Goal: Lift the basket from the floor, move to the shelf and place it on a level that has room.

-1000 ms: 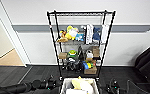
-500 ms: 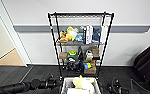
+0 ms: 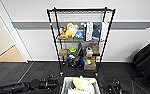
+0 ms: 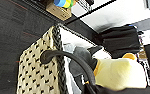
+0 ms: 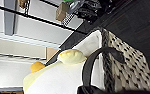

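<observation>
Basket is held up before the shelf, carrying a plush duck. Likely light, weave soft; loop handles are best holds. Gripper states: both closed on the handles.

Shelf, 12 o'clock: top level bare, open from above and front between post tips. Second tier: plush toys and books. Lower tiers: boxes and clutter. Black chair, 2 o'clock. Floor open at 10 o'clock.
</observation>
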